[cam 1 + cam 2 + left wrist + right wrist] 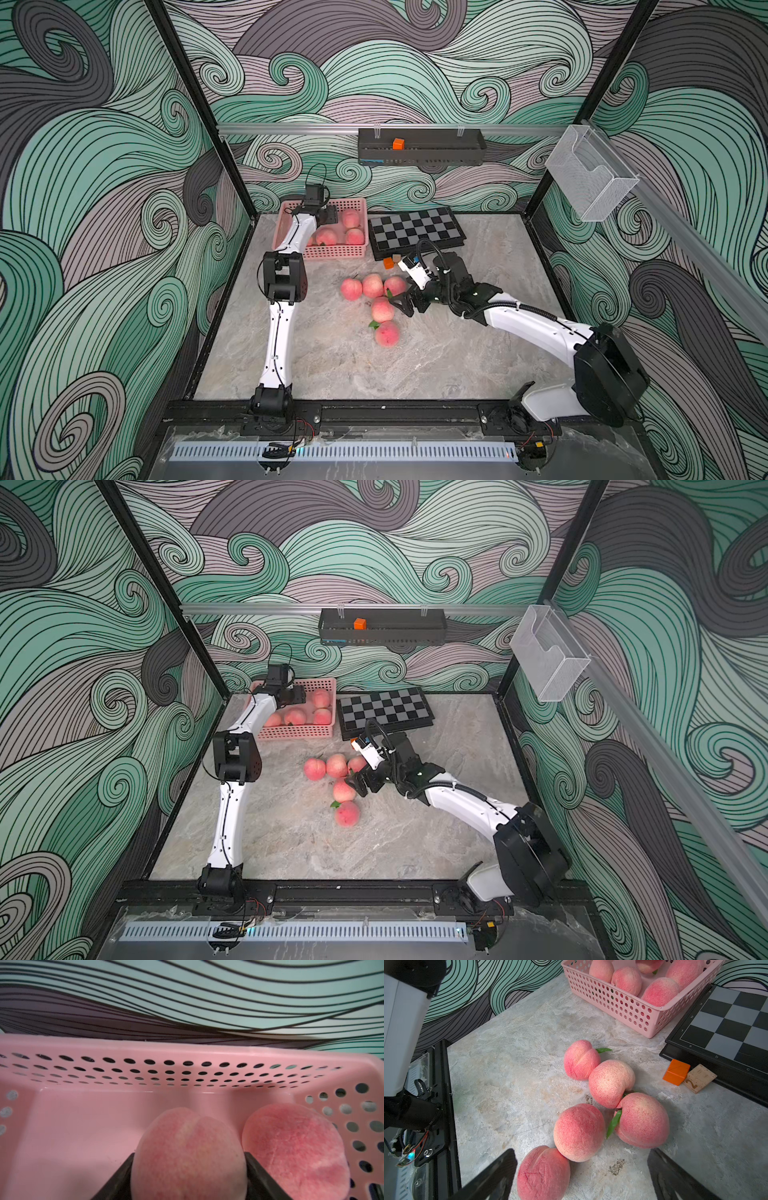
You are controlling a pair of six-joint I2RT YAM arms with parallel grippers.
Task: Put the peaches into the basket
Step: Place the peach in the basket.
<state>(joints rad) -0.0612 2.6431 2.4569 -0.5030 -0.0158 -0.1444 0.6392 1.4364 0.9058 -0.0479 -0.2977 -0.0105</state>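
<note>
I have my left gripper [189,1155] clamped on a peach [188,1136] inside the basket [187,1051]. My right gripper [581,1153] gapes wide, holding nothing, near loose peaches [610,1082] in front of the basket.

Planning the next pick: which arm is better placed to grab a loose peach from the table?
Right. The right gripper hangs open beside the loose peaches; the left gripper is shut on a peach in the basket.
</note>
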